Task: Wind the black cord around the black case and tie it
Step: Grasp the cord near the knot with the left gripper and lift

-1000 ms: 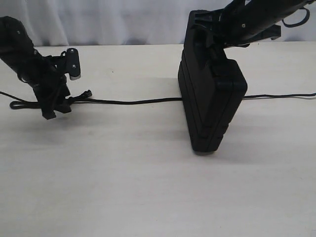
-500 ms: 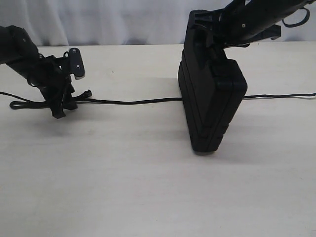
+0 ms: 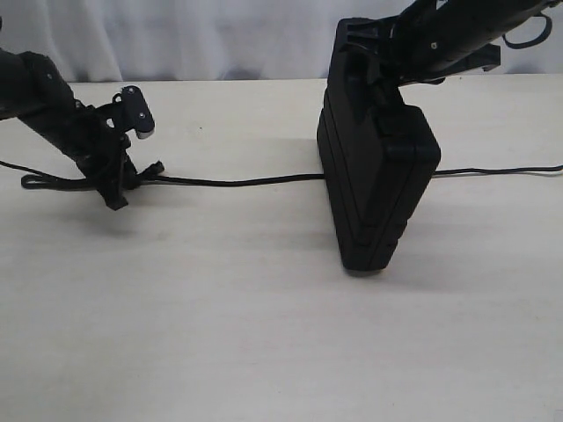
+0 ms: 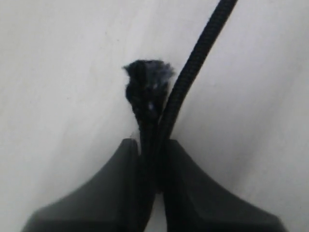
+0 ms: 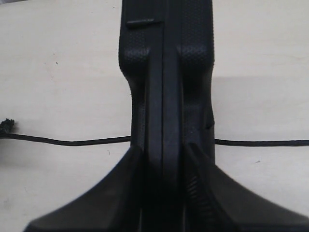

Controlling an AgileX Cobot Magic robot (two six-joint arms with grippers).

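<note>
Cord pinched near its frayed end, case stood on edge across its line

The black cord (image 3: 237,182) lies along the table (image 3: 264,334) from left to right. It meets the foot of the black case (image 3: 378,176) and shows again on the other side, running off toward the right edge; whether it passes under or behind the case cannot be told. The case stands upright on a narrow edge, right of centre, hiding the cord's middle stretch. The right gripper (image 5: 164,150) clamps the case's handle at its top edge. At the left, the left gripper (image 3: 119,186) is closed on the cord by its tufted end, two strands pinched side by side between the fingers (image 4: 120,183); more cord trails past it toward the left edge. A pale curtain (image 3: 220,35) hangs behind the table.
</note>
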